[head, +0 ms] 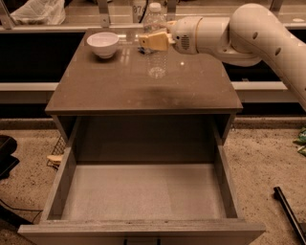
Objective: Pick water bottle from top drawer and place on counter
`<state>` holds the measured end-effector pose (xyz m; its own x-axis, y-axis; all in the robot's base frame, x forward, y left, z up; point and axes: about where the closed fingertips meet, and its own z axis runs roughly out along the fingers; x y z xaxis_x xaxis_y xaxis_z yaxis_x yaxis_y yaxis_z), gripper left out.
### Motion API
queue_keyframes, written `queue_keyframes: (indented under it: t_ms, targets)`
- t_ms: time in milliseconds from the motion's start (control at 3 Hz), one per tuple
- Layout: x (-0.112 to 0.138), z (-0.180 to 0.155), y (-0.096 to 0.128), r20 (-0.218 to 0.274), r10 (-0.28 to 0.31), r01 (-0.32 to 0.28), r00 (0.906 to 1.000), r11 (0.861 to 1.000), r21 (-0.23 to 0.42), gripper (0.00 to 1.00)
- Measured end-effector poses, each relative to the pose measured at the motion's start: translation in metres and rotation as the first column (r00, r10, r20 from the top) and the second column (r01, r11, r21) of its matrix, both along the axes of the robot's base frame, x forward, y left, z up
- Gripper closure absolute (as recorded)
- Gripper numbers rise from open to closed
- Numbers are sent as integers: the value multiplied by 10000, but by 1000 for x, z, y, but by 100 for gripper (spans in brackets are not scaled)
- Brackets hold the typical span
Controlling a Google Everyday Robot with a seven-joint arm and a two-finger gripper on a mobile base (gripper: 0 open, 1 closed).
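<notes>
The water bottle [156, 57], clear with a white cap, is upright over the middle back of the counter [119, 91]. Its base is still above the counter surface. My gripper [153, 41] reaches in from the right, and its yellowish fingers are shut around the bottle's middle. The top drawer [62, 186] is pulled fully open below the counter, and its pale grey floor holds nothing.
A white bowl [103, 44] sits at the counter's back left, left of the bottle. A plastic bag [38, 12] lies on the shelf behind. A dark rod [287, 210] lies on the floor at the right, and dark gear [7, 155] at the left.
</notes>
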<state>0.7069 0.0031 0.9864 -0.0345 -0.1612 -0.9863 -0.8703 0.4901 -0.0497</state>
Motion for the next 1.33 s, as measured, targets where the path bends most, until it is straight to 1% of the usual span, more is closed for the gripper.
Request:
queue_keyframes:
  t_ms: [333, 667, 1000, 1333]
  targets:
    - [13, -34, -13, -250, -504, 507, 9984, 9986, 138, 100]
    - [18, -69, -22, -550, -777, 801, 9955, 9959, 415, 100]
    - [19, -74, -24, -625, -818, 851, 9947, 9951, 512, 100]
    - [19, -67, -24, -624, -819, 852, 9947, 9951, 511, 84]
